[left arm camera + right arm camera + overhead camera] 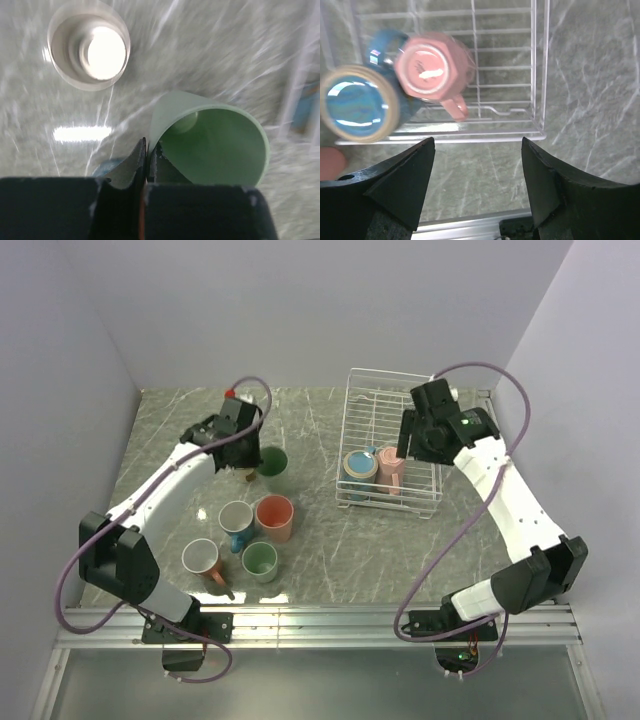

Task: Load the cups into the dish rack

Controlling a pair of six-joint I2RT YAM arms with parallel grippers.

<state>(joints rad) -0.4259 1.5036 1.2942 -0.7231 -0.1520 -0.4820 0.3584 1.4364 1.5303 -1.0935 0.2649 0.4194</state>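
The left hand [148,152] is pressed shut on the thin wall of the green cup [215,145], with one finger inside the rim and one outside. The picture from that wrist is blurry, so how firm the pinch is cannot be seen. This cup is held up above the far left part of the worktop [330,550], well apart from the dish rack [385,415], and a shiny metal cup [89,46] stands near it. The green cup looks hard and smooth, like thin plastic. It is probably light enough for one hand, but it could slip, though it would likely not chip or break if it fell. The rim is a fair place to hold it because the wall is thin and stiff. The handle cannot be seen in these views. The right hand [477,187] is spread wide with nothing in it, and it hangs over the near edge of the rack. Inside the rack a pink cup [432,67] sits bottom up, touching a blue cup [355,102] with a tan rim. A salmon cup [275,518] and a few more cups wait on the worktop. The pink cup has a small white mark on its bottom, but it cannot be read. No other words or brand names show.
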